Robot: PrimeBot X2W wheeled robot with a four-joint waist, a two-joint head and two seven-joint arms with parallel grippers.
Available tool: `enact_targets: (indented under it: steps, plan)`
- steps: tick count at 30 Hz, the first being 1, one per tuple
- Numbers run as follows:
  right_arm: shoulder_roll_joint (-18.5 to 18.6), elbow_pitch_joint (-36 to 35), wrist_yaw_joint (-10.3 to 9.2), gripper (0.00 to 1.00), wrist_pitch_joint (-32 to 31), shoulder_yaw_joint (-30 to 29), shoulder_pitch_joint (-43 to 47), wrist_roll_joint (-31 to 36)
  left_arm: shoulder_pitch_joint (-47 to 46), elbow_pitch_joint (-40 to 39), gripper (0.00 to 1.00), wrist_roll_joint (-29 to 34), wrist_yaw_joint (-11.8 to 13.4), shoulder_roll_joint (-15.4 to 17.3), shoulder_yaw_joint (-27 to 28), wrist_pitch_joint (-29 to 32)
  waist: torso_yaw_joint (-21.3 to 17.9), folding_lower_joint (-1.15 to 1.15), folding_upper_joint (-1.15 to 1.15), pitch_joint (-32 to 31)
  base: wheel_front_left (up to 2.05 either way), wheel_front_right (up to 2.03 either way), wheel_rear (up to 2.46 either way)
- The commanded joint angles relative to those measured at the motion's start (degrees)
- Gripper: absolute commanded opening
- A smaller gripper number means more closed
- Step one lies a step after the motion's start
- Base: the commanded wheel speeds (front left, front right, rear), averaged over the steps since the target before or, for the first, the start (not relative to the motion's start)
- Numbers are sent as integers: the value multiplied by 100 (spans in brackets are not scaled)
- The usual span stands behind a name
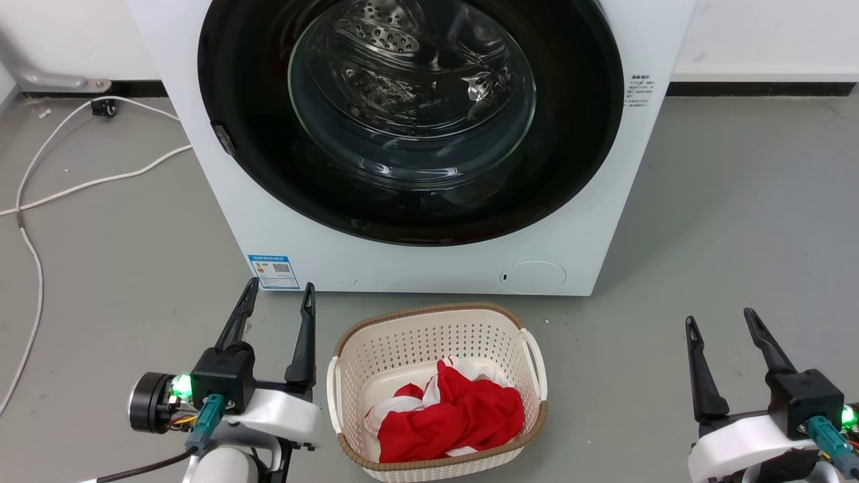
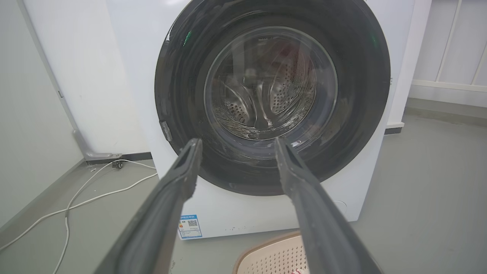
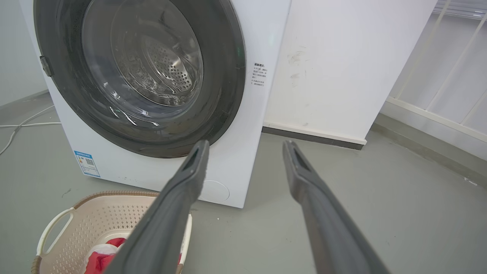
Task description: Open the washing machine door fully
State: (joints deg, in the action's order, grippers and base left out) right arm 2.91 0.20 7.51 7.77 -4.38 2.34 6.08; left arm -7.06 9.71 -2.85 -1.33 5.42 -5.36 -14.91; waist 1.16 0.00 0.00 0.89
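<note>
Door (image 1: pixel 411 114) shut, flush on washer (image 1: pixel 429 258) front, nearly machine-wide. Glossy black rim around a clear glass bowl. It is rigid, probably fairly heavy, hinged so it swings in an arc, and slick to pinch. Keep fingers off the glass. Small grey tab (image 1: pixel 223 139) on the rim's left edge; catch or hinge, can't tell. Best hold, as a judgement: hook the rim edge on the opening side and pull outward along the arc. Basket (image 1: pixel 436 320) with red cloth (image 1: pixel 456 416) is on the floor just before the washer and may crowd the approach. Left gripper (image 1: pixel 280 285) spread, empty, low at front-left, apart from the door. Right gripper (image 1: pixel 719 317) spread, empty, well right of the basket. Cable (image 1: pixel 100 181) on the floor to the left.
</note>
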Motion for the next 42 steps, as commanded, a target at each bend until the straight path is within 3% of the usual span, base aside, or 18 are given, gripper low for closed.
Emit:
enact_targets:
  steps: [1,11,12,13,26,29,30,37,42]
  plan:
    - [-5,-6,-4,100,0,-7,36,-33,-25,13,100,6,12,-2,8,-43,1,0,0,2,0,0,0]
    - [-5,13,-4,100,-33,-30,1,-144,-31,8,100,-1,6,-31,55,-31,-6,0,0,50,0,0,0]
    - [-5,31,-4,42,-49,-27,-3,-191,-33,10,100,3,5,-32,59,-31,-7,0,0,52,0,0,0]
    - [-6,40,-4,0,-52,-26,-4,-187,-32,13,100,6,5,-35,62,-31,-7,0,0,50,0,0,0]
    - [-6,25,-4,0,142,-258,-94,-953,-13,-9,100,32,10,-62,106,-30,8,0,0,51,0,0,0]
    - [-5,126,-4,0,273,-397,-174,-2174,-4,-27,100,32,13,-71,114,-30,12,0,0,59,0,0,0]
    - [-9,194,-4,0,302,-374,-227,-2975,-4,-32,100,30,13,-74,116,-31,11,0,0,66,0,0,0]
    - [-4,354,-3,0,464,-417,-661,-6957,-27,-57,100,8,13,-93,148,-30,-12,0,0,121,0,0,0]
    - [-1,394,-2,0,135,-686,-1221,-8403,-89,-123,100,2,37,-83,226,-30,-89,0,0,279,0,0,0]
